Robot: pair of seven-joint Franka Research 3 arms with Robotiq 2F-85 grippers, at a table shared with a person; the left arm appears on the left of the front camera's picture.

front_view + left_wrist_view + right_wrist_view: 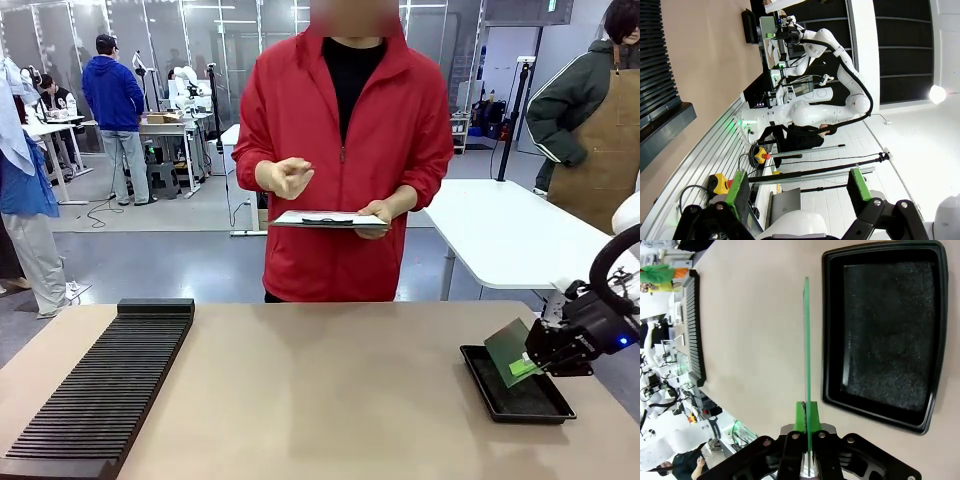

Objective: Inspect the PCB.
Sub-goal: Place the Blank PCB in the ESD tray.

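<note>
At about four o'clock on the tan tabletop (330, 390), the right gripper (528, 364) is clamped tight on the edge of a thin green PCB (506, 347), holding it tilted in the air above a shallow black tray (520, 400). At eight o'clock lies a ribbed black rack (100, 390). The left gripper (800, 192) hangs with its jaws spread wide, holding nothing. At twelve o'clock, a person in a red jacket (345, 150) holds a clipboard (330, 218).
</note>
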